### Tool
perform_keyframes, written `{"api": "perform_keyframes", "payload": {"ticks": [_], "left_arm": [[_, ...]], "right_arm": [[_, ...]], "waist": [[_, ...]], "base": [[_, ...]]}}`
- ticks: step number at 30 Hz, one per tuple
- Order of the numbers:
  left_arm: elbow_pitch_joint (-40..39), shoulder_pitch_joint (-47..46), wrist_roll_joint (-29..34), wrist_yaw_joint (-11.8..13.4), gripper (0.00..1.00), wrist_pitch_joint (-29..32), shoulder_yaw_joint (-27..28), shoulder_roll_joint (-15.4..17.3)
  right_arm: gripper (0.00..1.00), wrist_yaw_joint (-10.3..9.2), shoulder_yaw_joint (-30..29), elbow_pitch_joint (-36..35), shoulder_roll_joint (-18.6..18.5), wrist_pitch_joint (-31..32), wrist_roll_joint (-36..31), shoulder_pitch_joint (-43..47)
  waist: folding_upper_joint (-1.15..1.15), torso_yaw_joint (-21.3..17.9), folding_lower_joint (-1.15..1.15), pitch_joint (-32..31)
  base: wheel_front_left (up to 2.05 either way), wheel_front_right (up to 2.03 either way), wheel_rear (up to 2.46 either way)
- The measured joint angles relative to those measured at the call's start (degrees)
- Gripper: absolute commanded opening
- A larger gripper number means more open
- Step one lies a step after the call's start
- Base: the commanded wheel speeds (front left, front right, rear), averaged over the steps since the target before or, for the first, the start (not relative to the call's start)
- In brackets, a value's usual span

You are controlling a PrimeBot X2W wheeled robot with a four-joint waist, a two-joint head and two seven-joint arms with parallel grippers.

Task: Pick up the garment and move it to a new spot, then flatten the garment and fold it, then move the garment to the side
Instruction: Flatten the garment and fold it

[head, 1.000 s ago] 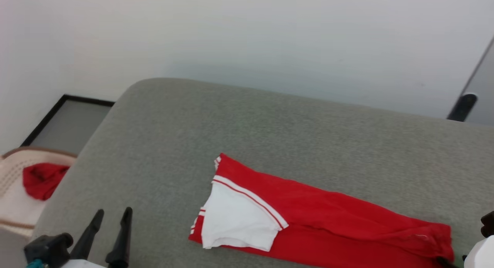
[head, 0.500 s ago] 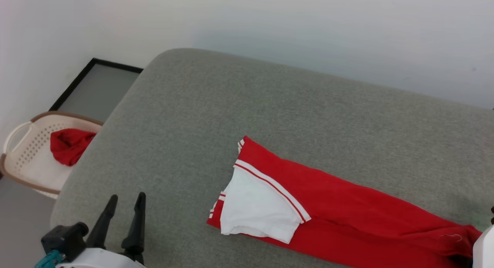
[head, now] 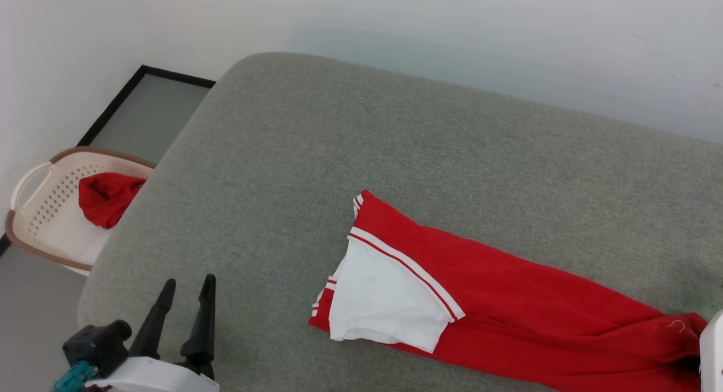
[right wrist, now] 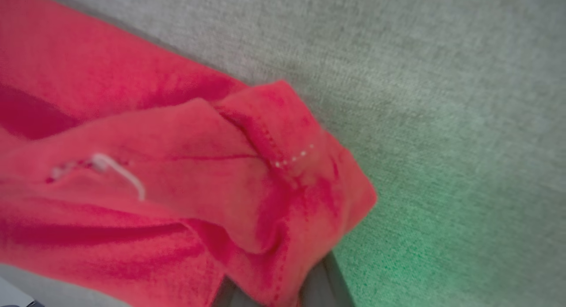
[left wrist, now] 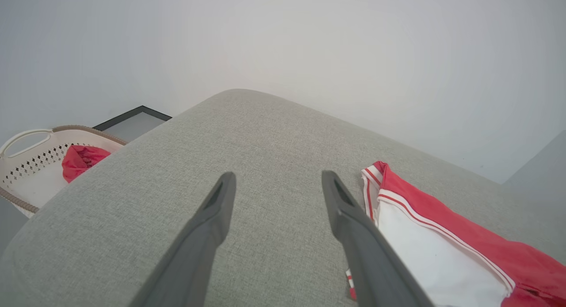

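One garment in the closed right gripper; left gripper wide apart, empty; one basket, one red cloth.

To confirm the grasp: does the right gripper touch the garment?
Touching. In the right wrist view, the garment hem bunches between the fingers of the right gripper.

1 garment, 1 basket, 1 red cloth, 1 cushion, 1 L end effector, 1 R end effector

couch bare l of garment
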Motion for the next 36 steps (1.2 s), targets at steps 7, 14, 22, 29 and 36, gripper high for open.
{"api": "perform_keyframes", "payload": {"ticks": [7, 14, 22, 29, 36], "left_arm": [[1.11, 0.20, 0.49, -0.11, 1.00, -0.01, 0.31, -0.57], [1.56, 0.81, 0.57, -0.29, 1.00, 0.25, -0.03, -0.38], [1.49, 2.53, -0.02, -0.19, 1.00, 1.09, -0.18, 0.02], [1.14, 3.57, -0.49, 0.01, 1.00, 2.26, -0.87, 0.09], [1.01, 3.52, -0.97, -0.03, 1.00, 2.92, -1.77, -0.37]], "right_arm": [[0.00, 0.21, -1.19, 2.64, -1.55, -2.74, -1.91, -2.39], [0.00, -0.23, -2.70, 5.24, -6.08, -2.90, -3.64, -2.91], [0.00, -0.30, -2.09, -1.19, -5.65, -1.23, 2.04, -2.77], [0.00, -0.30, -1.52, -12.94, -0.58, 2.53, 6.57, -0.75], [0.00, -0.30, -0.44, -21.01, 6.21, 5.44, 5.48, -0.75]], "waist": [[0.00, -1.16, 0.00, -0.85], [0.00, -3.02, 0.00, -2.37], [0.00, -5.13, 0.00, -4.96], [0.00, -6.20, 0.00, -7.69], [0.00, -5.13, 0.00, -8.90]], "base": [[0.00, 0.00, 0.00], [0.00, 0.00, 0.00], [0.00, 0.00, 0.00], [0.00, 0.00, 0.00], [0.00, 0.00, 0.00]]}}
